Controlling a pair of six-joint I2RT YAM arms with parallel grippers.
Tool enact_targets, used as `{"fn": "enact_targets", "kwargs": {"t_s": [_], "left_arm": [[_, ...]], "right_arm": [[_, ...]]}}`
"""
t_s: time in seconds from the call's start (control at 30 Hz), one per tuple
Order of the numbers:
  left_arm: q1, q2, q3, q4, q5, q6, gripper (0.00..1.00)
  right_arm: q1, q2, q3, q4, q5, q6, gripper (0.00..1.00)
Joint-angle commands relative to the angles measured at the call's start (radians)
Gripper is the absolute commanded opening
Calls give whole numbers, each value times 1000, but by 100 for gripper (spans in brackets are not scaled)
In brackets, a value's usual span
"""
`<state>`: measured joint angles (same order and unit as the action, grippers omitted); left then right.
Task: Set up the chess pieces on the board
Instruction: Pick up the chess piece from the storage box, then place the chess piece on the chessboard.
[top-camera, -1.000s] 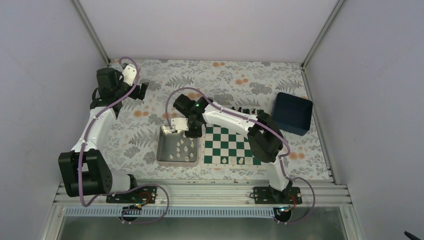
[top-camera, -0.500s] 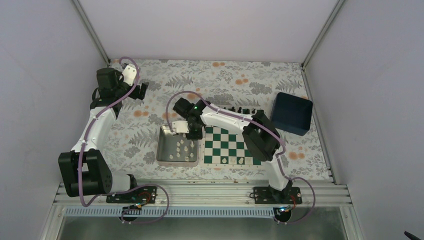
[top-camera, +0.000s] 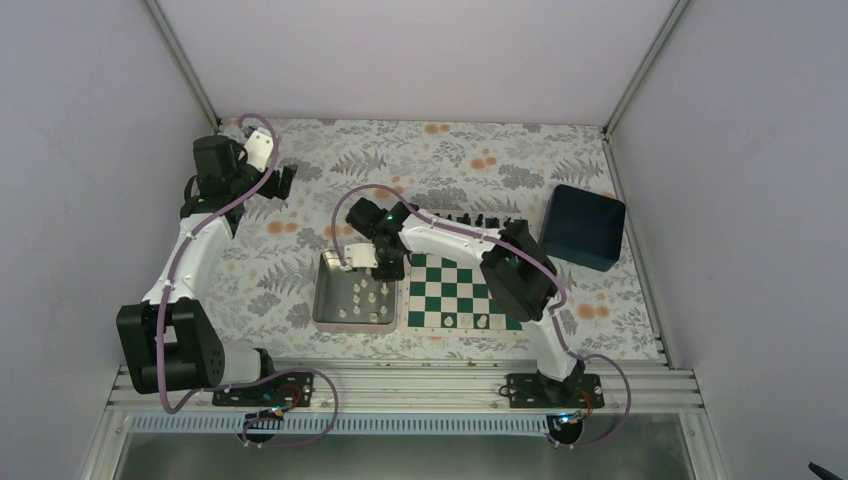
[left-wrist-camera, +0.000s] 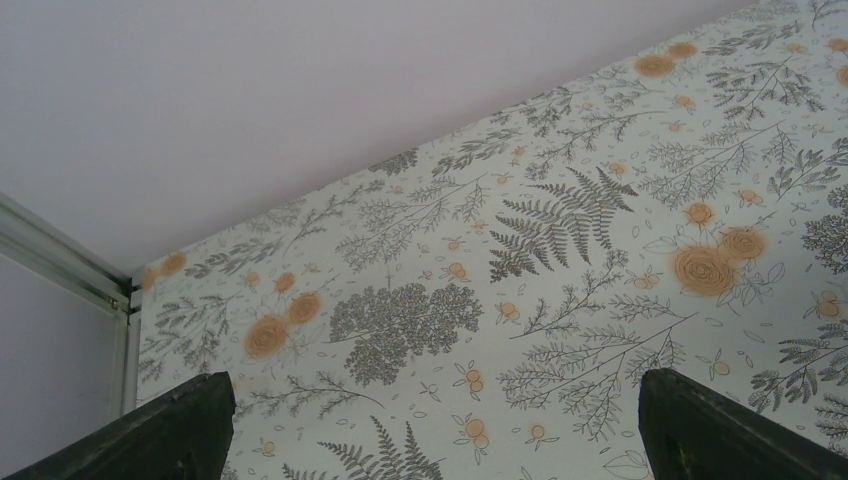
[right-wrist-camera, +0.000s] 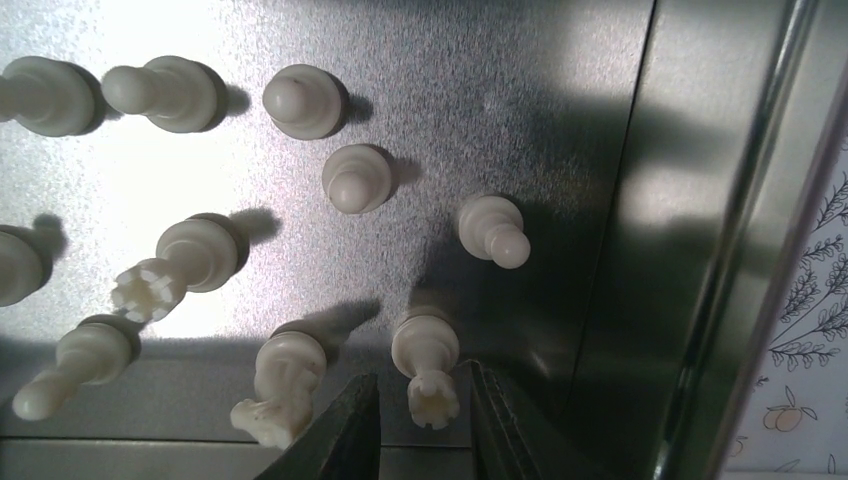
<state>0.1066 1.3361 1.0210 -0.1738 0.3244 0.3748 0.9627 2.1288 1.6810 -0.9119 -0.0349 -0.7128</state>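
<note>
Currently: right gripper (right-wrist-camera: 424, 425) hangs low in the metal tray (right-wrist-camera: 610, 200), jaws partly apart, astride a crowned white piece (right-wrist-camera: 427, 352), not yet pinching it.
Idle side: left gripper (left-wrist-camera: 432, 400) spread wide, empty, well apart from play.
Doing it well: I'd centre on the stem, close gently, and lift straight up, sparing the neighbouring pieces (right-wrist-camera: 283, 380).
Destination: board (top-camera: 440, 300), just right of the tray.
Views: the wrist camera shows the straddle; overhead the arm hides it, yet only overhead shows the board.
</note>
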Motion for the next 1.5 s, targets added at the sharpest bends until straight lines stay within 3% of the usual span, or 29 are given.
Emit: {"fn": "enact_targets", "kwargs": {"t_s": [0.0,0.33,0.77,1.07,1.47], "left_arm": [[-2,-13,5,14,8,4,100],[-2,-10,7,14,10,4,100],[-3,-23,12,6,5,3,100],[-2,-26,12,3,2,4,100],[-3,-27,22,-4,-2,1,100]], "right_arm": [[4,27,-4,16,4,-8,25],[4,5,12,8,-17,-4,10],[-79,-278,20,-78,-48,25,8],[-236,-567,-303,-83,-29,8,8],[-647,-1017,-871,-50,-94,-209,8]]}}
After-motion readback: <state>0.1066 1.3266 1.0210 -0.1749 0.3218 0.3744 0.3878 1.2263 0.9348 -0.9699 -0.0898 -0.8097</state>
